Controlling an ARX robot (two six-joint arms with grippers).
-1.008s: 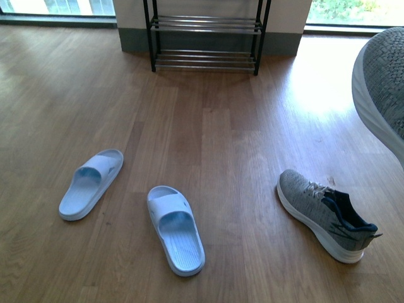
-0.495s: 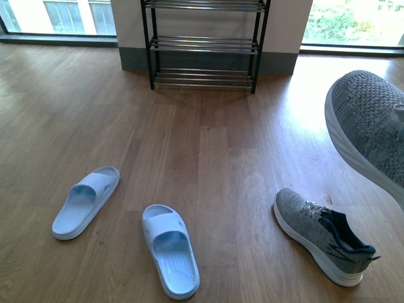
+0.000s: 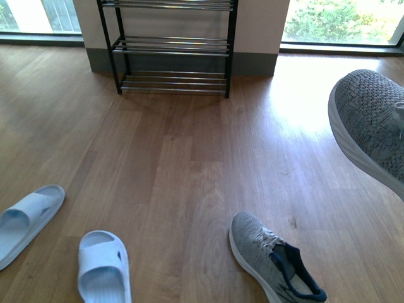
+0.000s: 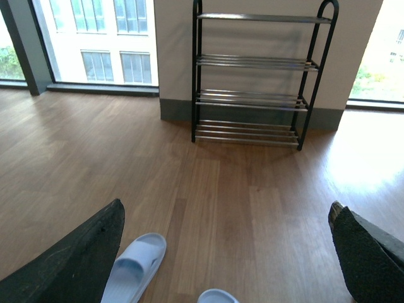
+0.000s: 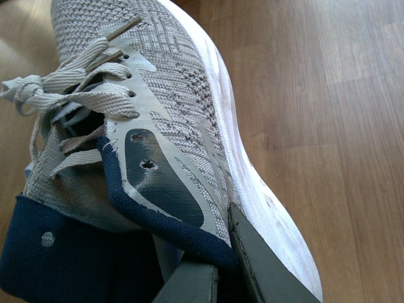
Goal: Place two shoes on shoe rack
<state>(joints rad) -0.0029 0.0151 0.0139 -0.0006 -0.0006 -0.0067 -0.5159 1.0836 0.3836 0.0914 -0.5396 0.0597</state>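
Since half a second ago everything on the floor has slid left and down in my front view, and the rack has moved left with it, while the held sneaker keeps its place at the right edge.

Nearest to me, my right gripper is clenched on that sneaker's navy heel collar, the fabric pinched between its two grey fingers. The shoe hangs clear of the wooden floor, with its white sole facing left and down in the front view.

My left gripper is spread wide, holding and touching nothing. Floor and the slides show between its dark fingers.

On the boards, the near slide is cut by the bottom edge of the front view, and the second slide lies just beyond it at the left edge. The other sneaker rests on its sole to their right, toe pointing away from me, well apart from the held one.

Farthest off, the shoe rack stands against the wall between the windows. Both sneakers are well short of it.
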